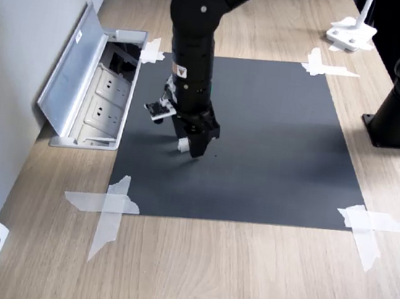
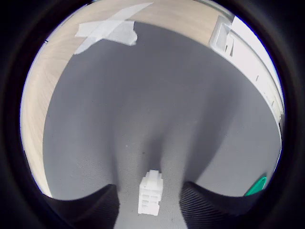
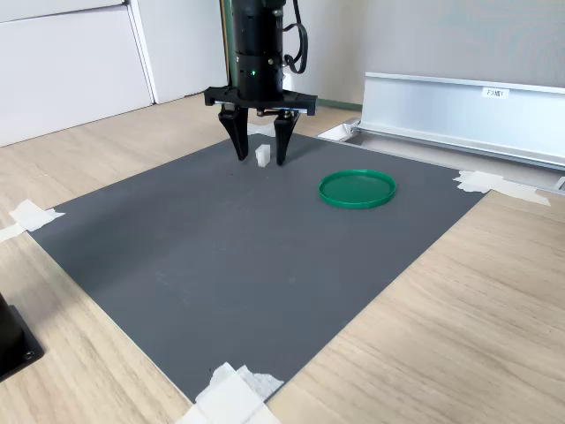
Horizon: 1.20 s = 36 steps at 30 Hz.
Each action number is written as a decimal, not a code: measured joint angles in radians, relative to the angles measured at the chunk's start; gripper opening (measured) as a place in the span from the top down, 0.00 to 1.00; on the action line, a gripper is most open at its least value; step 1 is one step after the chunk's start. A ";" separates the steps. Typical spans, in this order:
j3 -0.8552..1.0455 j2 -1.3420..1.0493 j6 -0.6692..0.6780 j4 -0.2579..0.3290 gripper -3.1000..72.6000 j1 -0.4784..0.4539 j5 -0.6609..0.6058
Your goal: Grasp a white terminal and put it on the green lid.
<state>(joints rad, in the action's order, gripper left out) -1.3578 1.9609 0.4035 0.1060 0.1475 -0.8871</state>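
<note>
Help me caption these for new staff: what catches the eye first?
The black arm's gripper stands open on the dark mat, its fingers either side of a tiny white terminal. On the second exterior view's right, a green lid lies empty.

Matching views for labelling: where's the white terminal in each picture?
First exterior view: terminal at mid-mat, peeking out low beside the end effector.
Wrist view: terminal on the mat between the open fingers.
Second exterior view: terminal between the fingertips, left of the green lid.
Shared landmark: the dark mat.
</note>
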 joint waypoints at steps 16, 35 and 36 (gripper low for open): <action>0.000 -0.042 0.006 0.007 0.84 -0.049 -0.048; 0.000 -0.090 0.230 0.007 0.84 -0.438 -0.058; 0.000 -0.076 0.233 0.007 0.84 -0.436 -0.050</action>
<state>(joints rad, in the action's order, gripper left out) -1.3578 1.8848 0.6362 0.1131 -0.2884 -0.9369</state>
